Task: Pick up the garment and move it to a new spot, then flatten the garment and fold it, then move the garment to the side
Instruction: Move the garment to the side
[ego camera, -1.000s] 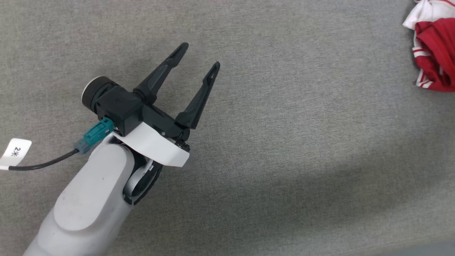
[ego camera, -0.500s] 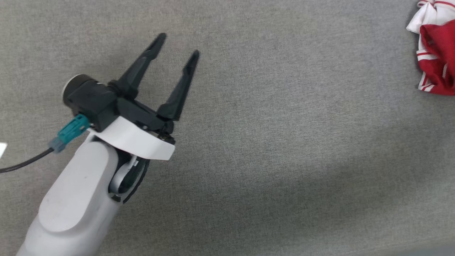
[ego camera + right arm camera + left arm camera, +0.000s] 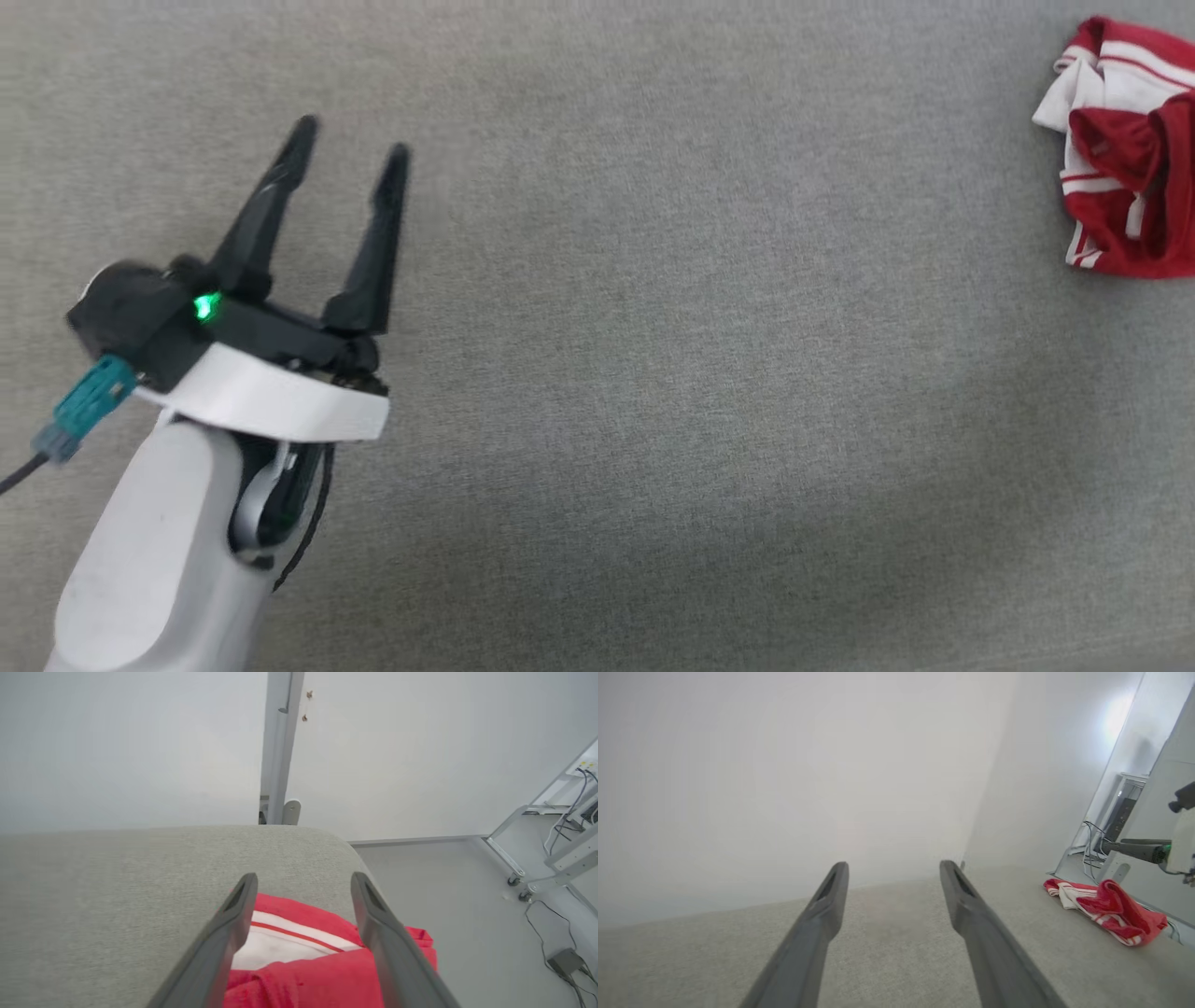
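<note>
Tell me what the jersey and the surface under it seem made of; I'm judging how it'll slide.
Jersey: soft matte fabric, probably knit; it lies in limp crumpled folds. Surface: grey woven cloth covering, matte, with a fine flecked weave; its core is hidden.

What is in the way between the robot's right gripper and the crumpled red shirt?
Nothing that I can see. The right gripper is open, and the garment lies crumpled on the gray fabric surface, showing right between the gripper's two fingers in the right wrist view. No other thing sits between them.
</note>
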Controlling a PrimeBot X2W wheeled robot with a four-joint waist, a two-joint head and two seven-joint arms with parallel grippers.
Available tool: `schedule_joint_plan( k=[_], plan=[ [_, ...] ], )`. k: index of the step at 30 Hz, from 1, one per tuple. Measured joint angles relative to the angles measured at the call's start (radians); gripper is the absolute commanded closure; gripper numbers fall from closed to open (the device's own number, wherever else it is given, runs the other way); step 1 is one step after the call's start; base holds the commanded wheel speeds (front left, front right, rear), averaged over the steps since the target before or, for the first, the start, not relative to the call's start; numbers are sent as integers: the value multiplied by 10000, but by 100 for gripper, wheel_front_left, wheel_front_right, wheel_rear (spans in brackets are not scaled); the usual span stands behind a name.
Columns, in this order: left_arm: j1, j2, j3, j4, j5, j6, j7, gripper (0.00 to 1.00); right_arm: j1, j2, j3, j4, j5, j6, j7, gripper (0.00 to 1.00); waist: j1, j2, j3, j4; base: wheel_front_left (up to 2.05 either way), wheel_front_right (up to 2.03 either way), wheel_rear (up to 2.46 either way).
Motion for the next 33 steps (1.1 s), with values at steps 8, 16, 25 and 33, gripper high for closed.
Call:
schedule_joint_plan(
  k=[8,16,25,33],
  plan=[
    [890,-226,846,-92,288,0,0,0,1180,746,1231,-1216,1166,0,-949,0,0,0,-657,283,0,0,0],
    [1765,-451,1666,-366,502,0,0,0,2609,1014,2128,-2493,2113,-2,-1260,0,0,0,-1379,649,0,0,0],
    [2996,-708,2487,-600,771,0,0,0,4218,1070,2579,-3703,2474,-2,-1398,0,0,0,-2271,991,0,0,0],
    [4407,-915,3045,-694,957,0,0,0,6004,1156,2318,-4855,2617,-2,-1415,0,0,0,-3216,1270,0,0,0]
  ],
)
